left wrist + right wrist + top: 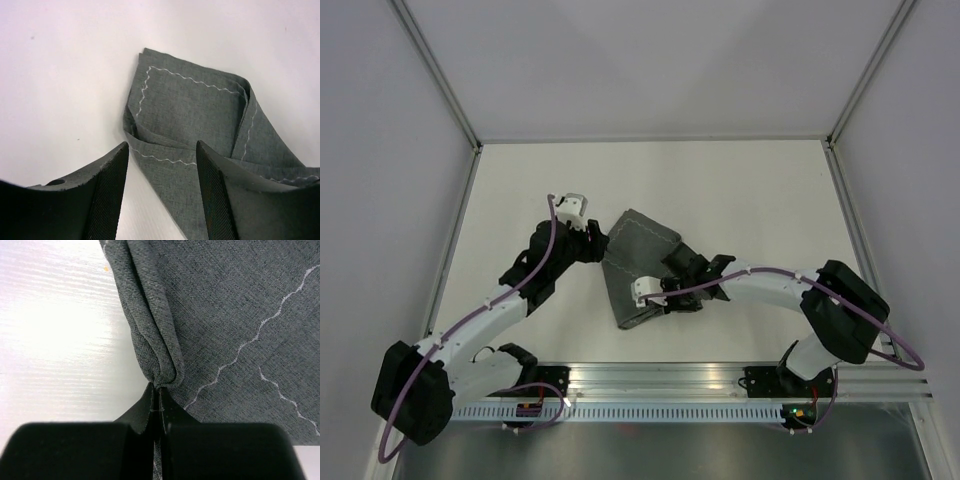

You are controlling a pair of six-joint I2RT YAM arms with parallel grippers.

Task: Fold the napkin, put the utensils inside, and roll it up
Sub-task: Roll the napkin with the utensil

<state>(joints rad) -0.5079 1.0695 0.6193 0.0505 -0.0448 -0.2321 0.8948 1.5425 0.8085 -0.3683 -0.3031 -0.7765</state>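
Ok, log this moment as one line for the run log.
left gripper: open over napkin edge | right gripper: shut on napkin fold | napkin: folded, lying on table

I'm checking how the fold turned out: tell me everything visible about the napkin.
The napkin is dark grey, felt-like cloth with a wavy pale stitch line near its edges. It lies folded in overlapping layers on the white table near its middle. The right gripper is shut on a folded edge; the left gripper stands open over another edge, not gripping.
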